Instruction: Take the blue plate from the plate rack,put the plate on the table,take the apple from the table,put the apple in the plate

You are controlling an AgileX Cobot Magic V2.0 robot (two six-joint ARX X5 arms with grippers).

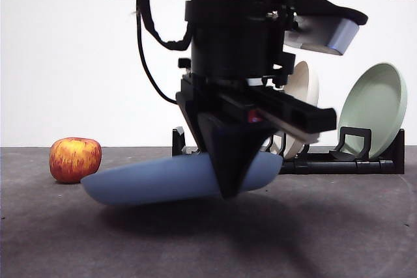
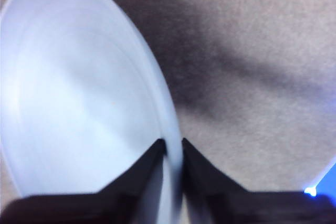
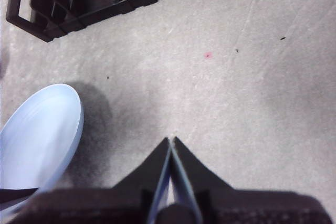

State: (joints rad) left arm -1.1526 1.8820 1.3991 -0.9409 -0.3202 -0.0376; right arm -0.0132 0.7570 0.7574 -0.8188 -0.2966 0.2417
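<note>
Dusty blue plate (image 1: pixel 156 180), yellow-streaked red apple (image 1: pixel 75 159), black rack (image 1: pixel 352 159), mottled grey table (image 1: pixel 208 245).

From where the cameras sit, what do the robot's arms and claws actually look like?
Both are matte black. The left claw and right claw each end in two wedge-shaped jaws tapering to points. In the front view the arm is a thick black block with a looping black cable, a green light on top and a grey-blue housing.

The front camera is sitting low, looking level across the table (image 1: pixel 339 239) toward the plate rack (image 1: pixel 352 159). Both wrist cameras are looking down at the table, the left one very close, perhaps blurring. All three are sharing the blue plate (image 1: pixel 163 180).
</note>
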